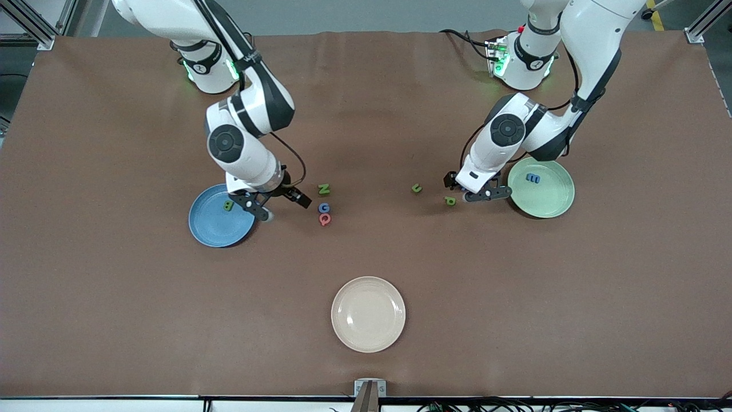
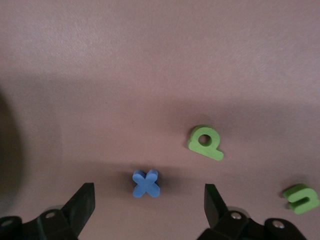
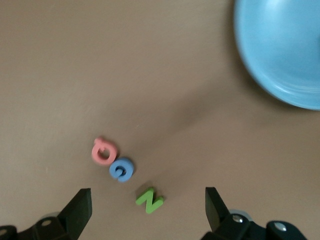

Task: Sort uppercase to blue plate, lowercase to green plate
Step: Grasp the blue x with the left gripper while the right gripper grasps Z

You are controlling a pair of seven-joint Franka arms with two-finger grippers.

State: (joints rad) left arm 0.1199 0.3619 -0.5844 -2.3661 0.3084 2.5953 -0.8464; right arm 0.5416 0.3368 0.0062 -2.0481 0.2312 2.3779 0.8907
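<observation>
My right gripper (image 1: 283,207) hangs open and empty beside the blue plate (image 1: 214,229), which holds the green B (image 1: 227,205). In the right wrist view the green N (image 3: 149,200) lies between the open fingers, with the blue G (image 3: 121,169) and pink Q (image 3: 104,151) close by. My left gripper (image 1: 477,190) stands open next to the green plate (image 1: 543,200), which carries the blue m (image 1: 533,178). The left wrist view shows the blue x (image 2: 146,183) between its fingers, the green p (image 2: 205,142) and green u (image 2: 301,198) beside it. The arm hides the x in the front view.
A cream plate (image 1: 368,313) sits nearer the front camera at mid-table. The N (image 1: 323,189), G (image 1: 323,207) and Q (image 1: 325,219) line up toward the front camera. The u (image 1: 416,187) and p (image 1: 450,201) lie between them and the left gripper.
</observation>
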